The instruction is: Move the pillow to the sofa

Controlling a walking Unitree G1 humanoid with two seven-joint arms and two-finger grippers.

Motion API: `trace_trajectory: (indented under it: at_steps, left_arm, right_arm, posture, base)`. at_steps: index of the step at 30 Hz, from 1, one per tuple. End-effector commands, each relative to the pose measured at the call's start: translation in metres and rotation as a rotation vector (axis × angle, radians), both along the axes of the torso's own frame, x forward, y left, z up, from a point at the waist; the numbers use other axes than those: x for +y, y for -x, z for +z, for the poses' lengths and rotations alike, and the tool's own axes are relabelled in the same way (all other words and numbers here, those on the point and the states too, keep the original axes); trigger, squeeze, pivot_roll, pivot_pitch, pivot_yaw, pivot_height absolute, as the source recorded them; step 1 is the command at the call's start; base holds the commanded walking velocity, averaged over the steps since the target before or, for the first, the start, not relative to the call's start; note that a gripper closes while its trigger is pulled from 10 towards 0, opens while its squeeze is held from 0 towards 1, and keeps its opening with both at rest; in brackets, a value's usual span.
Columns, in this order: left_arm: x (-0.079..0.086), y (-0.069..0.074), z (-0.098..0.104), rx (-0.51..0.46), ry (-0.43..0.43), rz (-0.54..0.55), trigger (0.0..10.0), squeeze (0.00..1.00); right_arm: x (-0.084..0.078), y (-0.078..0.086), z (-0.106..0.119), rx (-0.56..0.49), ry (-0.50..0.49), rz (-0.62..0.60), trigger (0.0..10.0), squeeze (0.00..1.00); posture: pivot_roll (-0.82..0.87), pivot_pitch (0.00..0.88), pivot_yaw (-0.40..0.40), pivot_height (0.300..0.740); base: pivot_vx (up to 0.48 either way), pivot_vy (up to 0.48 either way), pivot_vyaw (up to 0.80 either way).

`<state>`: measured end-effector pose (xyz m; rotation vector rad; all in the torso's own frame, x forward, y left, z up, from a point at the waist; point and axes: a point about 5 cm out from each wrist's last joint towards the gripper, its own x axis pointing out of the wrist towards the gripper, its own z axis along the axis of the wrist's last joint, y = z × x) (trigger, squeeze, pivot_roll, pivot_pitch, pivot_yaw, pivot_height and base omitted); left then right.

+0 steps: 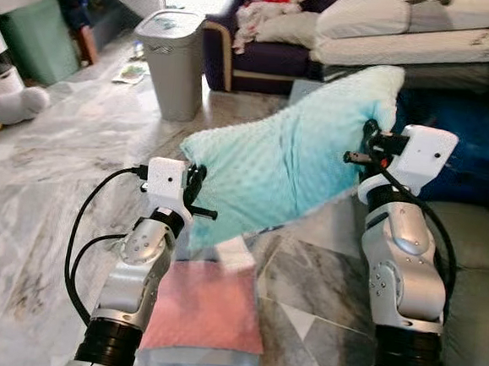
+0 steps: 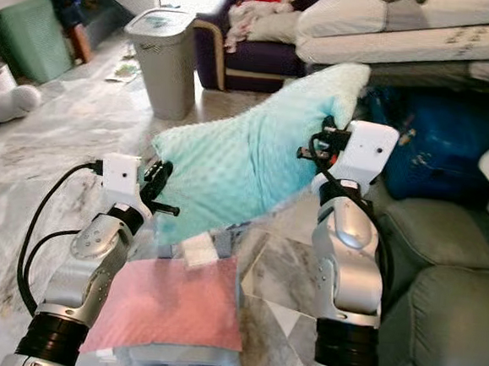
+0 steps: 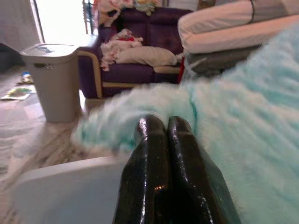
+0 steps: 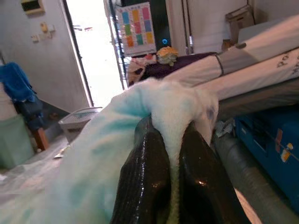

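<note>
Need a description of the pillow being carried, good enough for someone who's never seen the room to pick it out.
Start at the purple sofa at the back, then come forward to the two silver arms. The pillow hangs between them, the right end effector pinching its upper corner and the left end effector at its left edge. It is pale turquoise with a bumpy fleece cover, unlike the flat pink cushion below.

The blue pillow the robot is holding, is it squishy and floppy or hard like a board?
Probably squishy: the pillow bunches up where the right gripper pinches its corner. Likely floppy too, since it sags and bends between the right gripper and the left gripper. It looks light for its size, held up just by its edges, and its bumpy fleece probably isn't slippery.
</note>
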<state>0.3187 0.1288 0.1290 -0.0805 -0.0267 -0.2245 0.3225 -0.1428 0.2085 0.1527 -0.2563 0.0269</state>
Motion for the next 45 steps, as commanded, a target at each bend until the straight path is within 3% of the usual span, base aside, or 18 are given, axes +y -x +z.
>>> trace_trajectory:
  at_steps: [1,16,45]
  left_arm:
    - [0.005,0.000,0.002,-0.001,0.002,0.013,10.0,0.00]
    - [0.011,0.010,-0.016,0.068,-0.017,0.010,10.0,0.00]
    - [0.007,0.007,-0.016,0.082,-0.007,-0.002,10.0,0.00]
  right_arm:
    - [0.005,0.001,0.003,-0.011,0.005,0.036,10.0,0.00]
    - [0.000,0.003,-0.025,0.091,0.001,0.036,10.0,0.00]
    - [-0.012,0.005,-0.031,0.115,-0.025,-0.006,10.0,0.00]
  posture:
    - [-0.12,0.000,0.034,0.740]
    - [-0.12,0.007,0.039,0.740]
    - [-0.14,0.016,0.050,0.740]
  base:
    - [0.000,0.000,0.00]
    - [0.000,0.000,0.00]
    - [-0.351,0.000,0.00]
